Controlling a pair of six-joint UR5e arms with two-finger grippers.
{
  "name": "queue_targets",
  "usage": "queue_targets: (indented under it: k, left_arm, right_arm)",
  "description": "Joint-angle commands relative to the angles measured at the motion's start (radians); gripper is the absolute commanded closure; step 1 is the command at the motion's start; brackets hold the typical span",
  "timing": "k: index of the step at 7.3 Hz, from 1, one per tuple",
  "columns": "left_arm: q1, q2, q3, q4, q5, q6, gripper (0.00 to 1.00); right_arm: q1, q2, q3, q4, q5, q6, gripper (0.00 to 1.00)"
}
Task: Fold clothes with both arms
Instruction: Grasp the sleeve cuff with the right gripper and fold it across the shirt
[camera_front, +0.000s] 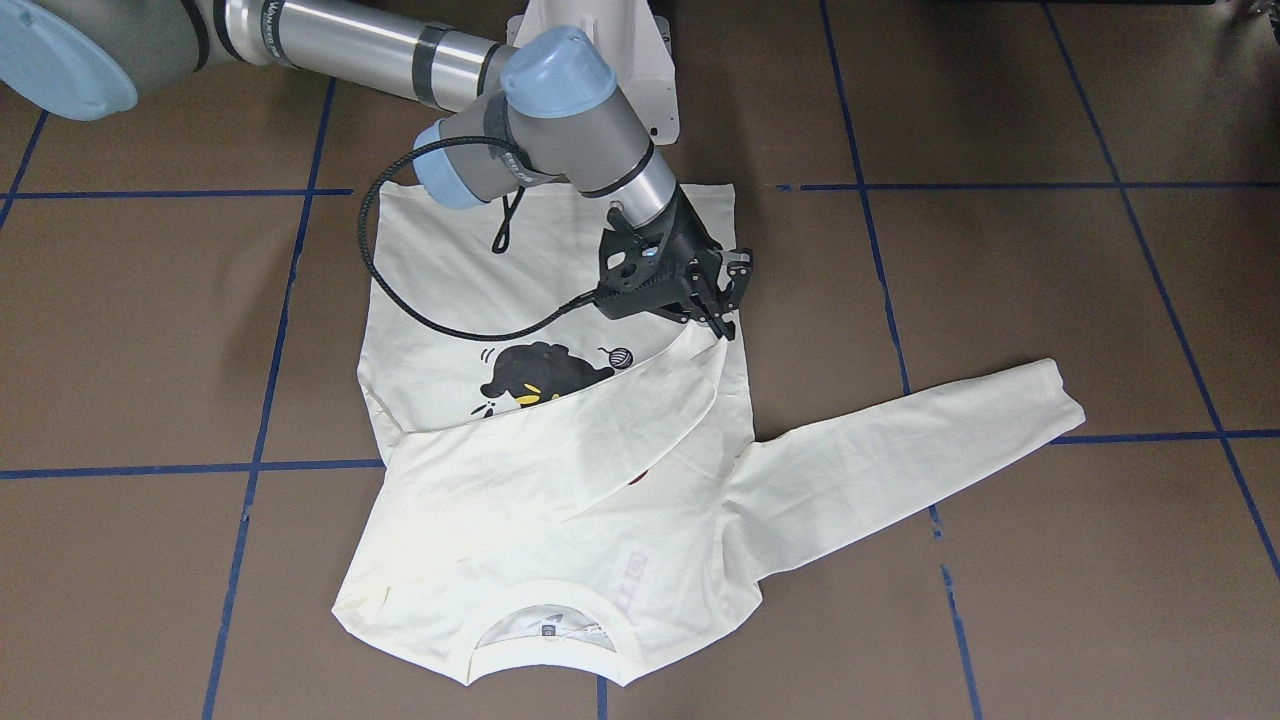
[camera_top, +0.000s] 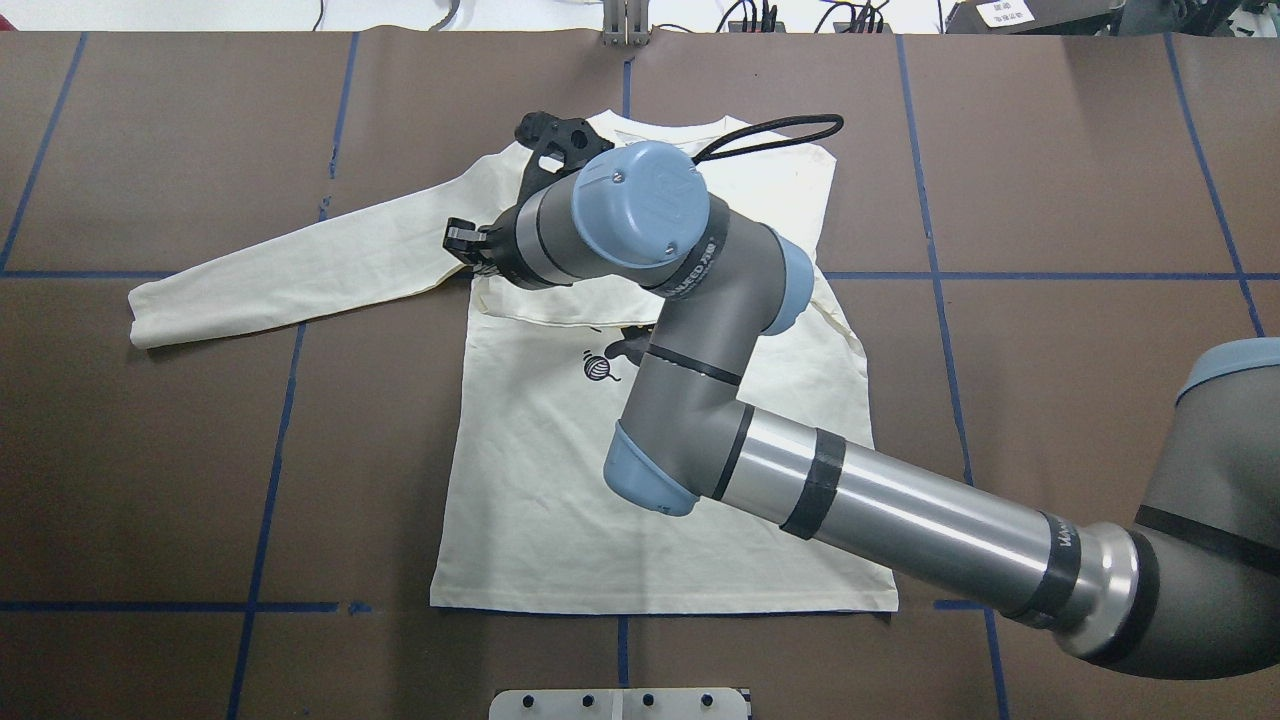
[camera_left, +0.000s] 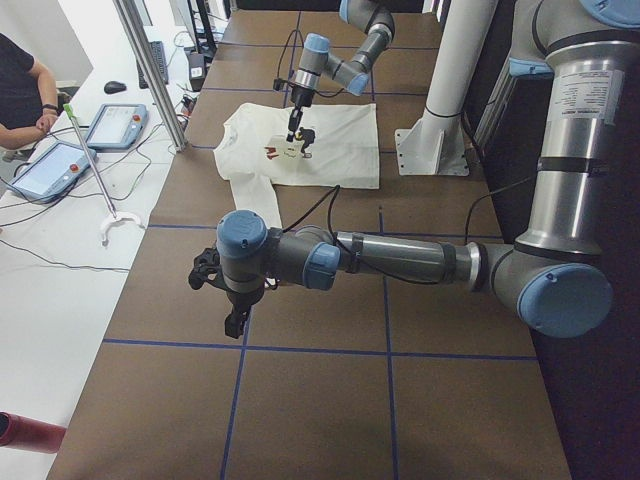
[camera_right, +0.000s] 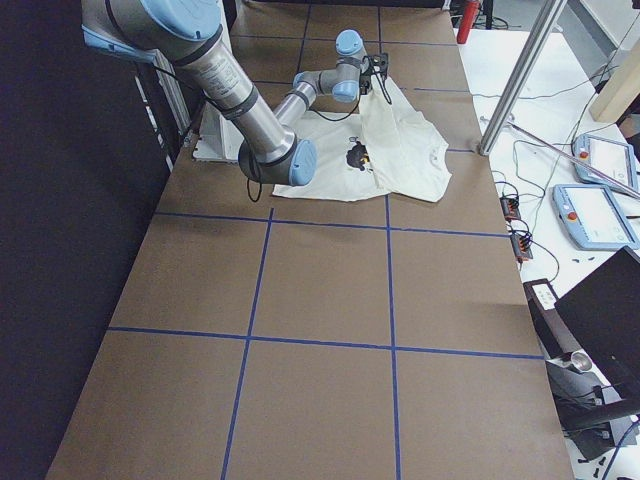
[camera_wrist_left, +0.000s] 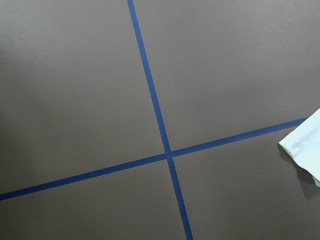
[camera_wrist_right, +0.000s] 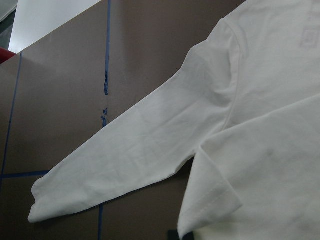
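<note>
Here wide tabletop (camera_front: 1100, 300) is surrounding the T-shirt (camera_front: 560, 500); right pincer (camera_front: 721, 327) is pinching its folded-over cuff (camera_front: 703, 352); left pincer (camera_left: 237, 324), nothing

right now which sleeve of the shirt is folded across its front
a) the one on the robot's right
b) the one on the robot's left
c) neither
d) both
a: the folded sleeve comes from the robot's right side and lies over part of the cat print, with the right gripper holding its cuff, while the other sleeve lies stretched out to the robot's left.
</note>
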Motion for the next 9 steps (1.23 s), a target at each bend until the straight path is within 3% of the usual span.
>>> queue_targets:
  k: [1,4,5,6,7,8,9]
  left_arm:
    - [0.0,-0.005,0.001,0.0,0.001,0.0,0.0]
    - [0.002,-0.013,0.035,-0.037,0.001,-0.02,0.0]
    - [0.012,-0.02,0.023,-0.099,0.001,-0.175,0.0]
    - [0.099,-0.016,0.023,-0.224,0.005,-0.384,0.0]
    - [0.195,-0.013,0.021,-0.326,0.01,-0.579,0.0]
    - [0.281,-0.011,-0.004,-0.395,0.06,-0.783,0.0]
    - [0.396,-0.008,-0.037,-0.429,0.174,-0.984,0.0]
  right_arm:
    - [-0.059,0.058,-0.067,0.017,-0.082,-0.011,0.0]
    - [-0.061,0.06,-0.061,0.022,-0.09,-0.022,0.0]
    - [-0.05,0.046,-0.053,-0.022,-0.082,-0.021,0.0]
    - [0.008,0.022,-0.023,-0.133,-0.006,-0.022,0.0]
    - [0.102,-0.033,0.048,-0.256,0.143,-0.053,0.0]
    - [0.196,-0.163,0.183,-0.38,0.256,-0.19,0.0]
    - [0.255,-0.31,0.334,-0.485,0.292,-0.35,0.0]
